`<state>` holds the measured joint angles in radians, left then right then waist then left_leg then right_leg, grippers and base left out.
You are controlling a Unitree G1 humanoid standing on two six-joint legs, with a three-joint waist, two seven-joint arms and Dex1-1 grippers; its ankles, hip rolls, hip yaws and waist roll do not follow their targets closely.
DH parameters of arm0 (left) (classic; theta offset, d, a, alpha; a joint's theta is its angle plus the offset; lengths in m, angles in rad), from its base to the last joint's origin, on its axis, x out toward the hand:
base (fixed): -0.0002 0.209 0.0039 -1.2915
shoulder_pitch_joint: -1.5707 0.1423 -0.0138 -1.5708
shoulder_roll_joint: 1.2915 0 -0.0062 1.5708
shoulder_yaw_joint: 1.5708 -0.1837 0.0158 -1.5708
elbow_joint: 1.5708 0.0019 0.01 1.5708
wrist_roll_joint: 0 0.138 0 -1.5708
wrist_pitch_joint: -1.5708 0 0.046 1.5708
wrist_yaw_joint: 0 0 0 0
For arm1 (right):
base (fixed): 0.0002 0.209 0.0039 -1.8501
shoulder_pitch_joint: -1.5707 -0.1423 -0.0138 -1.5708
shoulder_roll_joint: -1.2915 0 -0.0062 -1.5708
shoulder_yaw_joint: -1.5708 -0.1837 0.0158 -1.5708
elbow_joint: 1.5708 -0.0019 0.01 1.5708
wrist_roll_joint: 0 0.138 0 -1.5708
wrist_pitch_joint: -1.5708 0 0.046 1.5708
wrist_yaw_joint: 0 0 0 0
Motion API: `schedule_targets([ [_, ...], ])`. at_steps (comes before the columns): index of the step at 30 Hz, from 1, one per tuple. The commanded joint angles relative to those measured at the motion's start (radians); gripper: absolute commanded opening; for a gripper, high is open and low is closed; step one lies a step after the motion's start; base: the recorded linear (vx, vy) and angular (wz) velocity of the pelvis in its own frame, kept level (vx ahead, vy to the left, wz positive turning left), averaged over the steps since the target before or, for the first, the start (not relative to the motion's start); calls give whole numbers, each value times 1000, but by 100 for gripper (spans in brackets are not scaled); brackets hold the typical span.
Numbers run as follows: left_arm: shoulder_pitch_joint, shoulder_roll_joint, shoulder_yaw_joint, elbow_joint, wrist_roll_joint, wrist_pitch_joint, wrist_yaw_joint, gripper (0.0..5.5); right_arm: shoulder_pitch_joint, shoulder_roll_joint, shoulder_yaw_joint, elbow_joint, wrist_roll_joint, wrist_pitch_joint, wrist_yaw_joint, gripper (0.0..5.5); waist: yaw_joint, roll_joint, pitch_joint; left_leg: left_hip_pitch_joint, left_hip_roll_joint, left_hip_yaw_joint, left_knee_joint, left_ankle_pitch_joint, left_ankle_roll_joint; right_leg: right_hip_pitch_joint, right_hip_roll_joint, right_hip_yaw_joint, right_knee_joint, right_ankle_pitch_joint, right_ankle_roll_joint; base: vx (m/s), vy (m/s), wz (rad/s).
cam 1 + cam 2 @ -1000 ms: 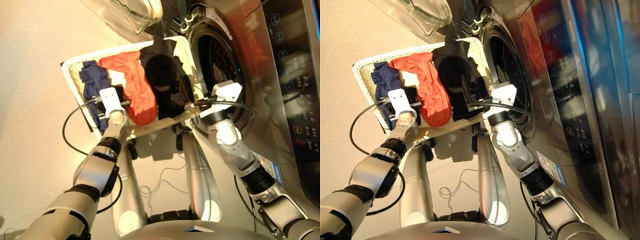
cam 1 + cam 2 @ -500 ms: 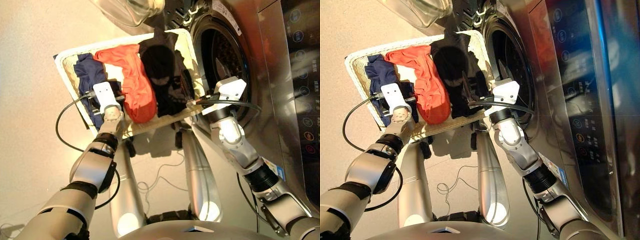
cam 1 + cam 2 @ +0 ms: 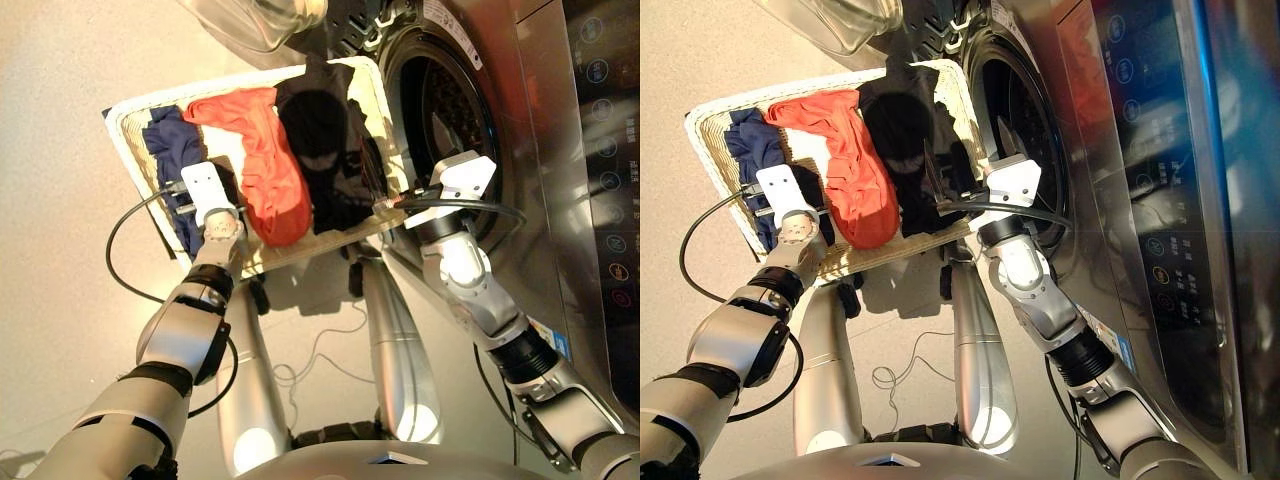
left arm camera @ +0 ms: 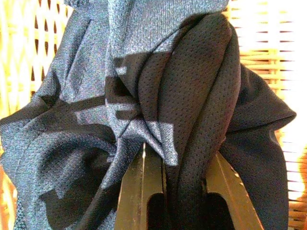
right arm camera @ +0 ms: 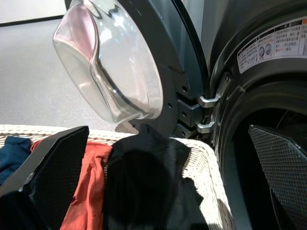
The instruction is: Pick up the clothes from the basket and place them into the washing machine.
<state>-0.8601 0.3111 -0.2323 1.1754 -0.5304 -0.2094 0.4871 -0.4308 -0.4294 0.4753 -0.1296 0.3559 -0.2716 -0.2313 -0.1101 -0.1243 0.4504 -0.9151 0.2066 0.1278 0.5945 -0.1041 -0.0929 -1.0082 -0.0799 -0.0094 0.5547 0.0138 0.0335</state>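
At the frame's left the left gripper [image 4: 175, 211] pinched the navy garment [image 3: 172, 150] in the basket [image 3: 125, 150], while the right gripper [image 5: 158, 182] hung wide open and empty beside the washing machine [image 3: 440, 110].

The basket [image 3: 128, 150] is a shallow cream wicker tray sitting right in front of the washing machine [image 3: 520, 110], whose glass door [image 3: 255, 18] is swung wide open, showing the perforated drum [image 3: 447, 120]. Three garments lie side by side in it: navy one [image 3: 175, 150] on the left (bunched up, folds everywhere), red-orange one [image 3: 265, 165] stretched out in the middle, black one [image 3: 320, 140] nearest the porthole, draped over the far rim.
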Motion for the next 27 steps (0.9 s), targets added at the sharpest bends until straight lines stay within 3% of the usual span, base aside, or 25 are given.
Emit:
schedule_targets([
  [1, 35, -11, -5, 36, 1, -17, 9, 0, 42, -9, -4, -96, 43, -85, 15, 550, -6, 26, -82, -13, 23, -80, -21, 34, -20, 45, -43, 62, -11, -32, 107, 0, 0, 0],
  [7, 85, -41, -20, -61, -2, -51, 9, 0, 43, -8, -6, -73, 59, -76, 17, 550, 6, 36, -82, 20, 9, -75, -62, 47, -19, 72, -50, 62, -37, -21, 108, 0, 0, 0],
  [12, 236, -20, -71, -442, 111, -113, 21, 0, 35, -24, -4, -31, 123, -48, 61, 550, 34, 44, -48, 102, -23, -54, -162, 83, -21, 152, -62, 60, -127, 15, 114, 0, 0, 0],
  [16, 362, 21, -48, -702, 171, -152, -23, 0, 19, -62, -14, -7, 136, -22, 114, 550, 57, 48, -15, 189, -53, -42, -260, 118, -23, 231, -76, 52, -209, 43, 126, 0, 0, 0],
  [21, 452, 47, -12, -952, 168, -199, -100, 0, 9, -60, -50, 27, 144, 0, 119, 550, 78, 64, -5, 283, -93, -27, -373, 151, -24, 322, -96, 50, -312, 76, 136, 42, 22, 67],
  [27, 496, 77, 8, -1142, 164, -206, -177, 0, -21, -58, -41, 44, 91, 51, 150, 550, 94, 79, -8, 323, -117, -15, -428, 173, -21, 364, -115, 50, -368, 99, 146, 6, 9, 3],
])
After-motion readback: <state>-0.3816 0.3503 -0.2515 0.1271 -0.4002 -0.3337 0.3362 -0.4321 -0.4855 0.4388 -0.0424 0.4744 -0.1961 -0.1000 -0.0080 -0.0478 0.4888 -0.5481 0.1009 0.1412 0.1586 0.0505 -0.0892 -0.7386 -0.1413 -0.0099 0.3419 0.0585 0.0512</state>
